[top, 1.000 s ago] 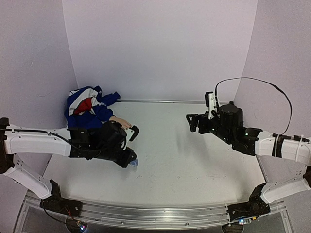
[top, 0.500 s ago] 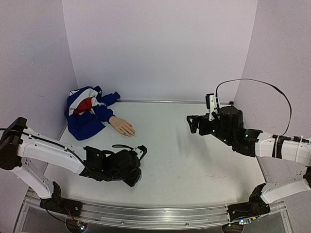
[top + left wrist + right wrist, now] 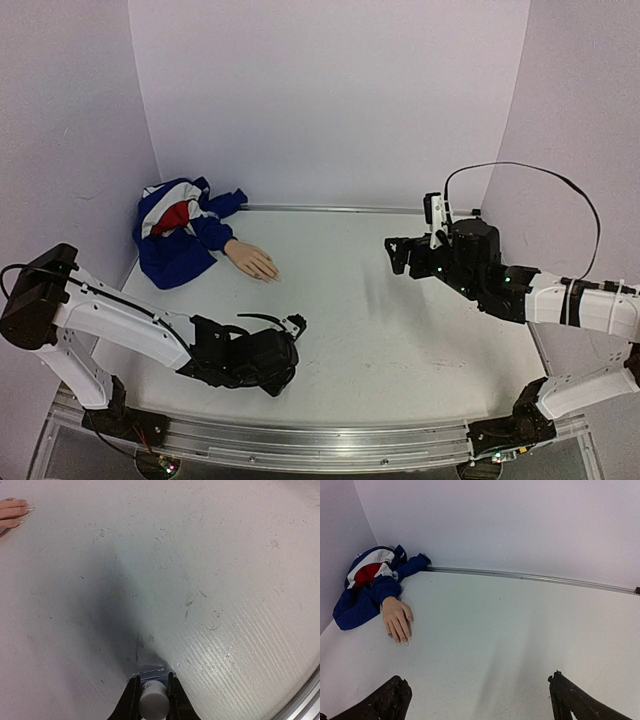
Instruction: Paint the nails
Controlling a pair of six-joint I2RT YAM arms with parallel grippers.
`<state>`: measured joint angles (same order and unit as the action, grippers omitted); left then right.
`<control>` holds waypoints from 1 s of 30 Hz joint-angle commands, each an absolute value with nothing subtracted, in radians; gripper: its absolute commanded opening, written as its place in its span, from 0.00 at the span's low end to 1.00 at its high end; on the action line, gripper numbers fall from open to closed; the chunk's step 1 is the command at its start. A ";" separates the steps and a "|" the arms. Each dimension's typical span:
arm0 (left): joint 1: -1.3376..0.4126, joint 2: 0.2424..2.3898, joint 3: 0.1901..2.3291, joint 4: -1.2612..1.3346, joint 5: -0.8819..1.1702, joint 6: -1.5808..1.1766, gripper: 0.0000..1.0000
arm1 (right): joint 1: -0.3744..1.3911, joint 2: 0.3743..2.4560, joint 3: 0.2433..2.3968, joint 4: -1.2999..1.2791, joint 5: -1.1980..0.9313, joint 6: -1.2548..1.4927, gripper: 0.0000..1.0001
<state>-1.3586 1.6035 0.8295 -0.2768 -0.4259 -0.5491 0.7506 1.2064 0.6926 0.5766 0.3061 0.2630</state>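
Note:
A peach mannequin hand [image 3: 252, 261] lies flat at the back left, sticking out of a blue, red and white sleeve [image 3: 178, 232]. Its nails [image 3: 401, 640] show as small pale tips in the right wrist view. My left gripper [image 3: 152, 678] is shut on the white cap of a small blue-based bottle [image 3: 152, 700], whose base rests on the table. It stands low near the front edge, well in front of the hand [image 3: 14, 511]. My right gripper [image 3: 481, 704] hovers open and empty at the right, facing the hand [image 3: 396, 619].
White walls close in the table on the left, back and right. A metal rail [image 3: 300, 440] runs along the front edge, close to my left gripper [image 3: 276, 368]. The right arm's black cable [image 3: 520, 165] loops above it.
My left arm has pulled away from beside the mannequin hand toward the front edge, carrying the bottle. The mannequin hand is now uncovered. The right arm has not moved.

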 commanded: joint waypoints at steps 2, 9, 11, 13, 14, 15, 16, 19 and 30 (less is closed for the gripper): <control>-1.361 1.613 0.828 -0.231 -0.466 -0.572 0.11 | 0.746 1.200 0.700 0.626 0.338 0.265 0.98; -1.361 1.599 0.816 -0.231 -0.472 -0.578 0.32 | 0.746 1.215 0.701 0.627 0.337 0.266 0.98; -1.360 1.590 0.815 -0.232 -0.470 -0.578 0.42 | 0.746 1.215 0.701 0.627 0.341 0.263 0.98; -1.360 1.571 0.816 -0.231 -0.469 -0.568 0.52 | 0.746 1.214 0.702 0.627 0.345 0.260 0.98; -1.361 1.556 0.817 -0.233 -0.468 -0.557 0.56 | 0.744 1.213 0.700 0.627 0.347 0.256 0.98; -1.359 1.538 0.819 -0.233 -0.469 -0.546 0.61 | 0.744 1.212 0.700 0.627 0.350 0.255 0.98; -1.357 1.517 0.822 -0.235 -0.473 -0.528 0.66 | 0.742 1.211 0.697 0.627 0.354 0.255 0.98; -1.331 1.443 0.846 -0.256 -0.486 -0.463 0.75 | 0.730 1.206 0.689 0.627 0.359 0.254 0.98; -0.787 1.123 0.850 -0.125 -0.400 -0.202 0.96 | 0.490 1.172 0.680 0.584 0.207 0.249 0.98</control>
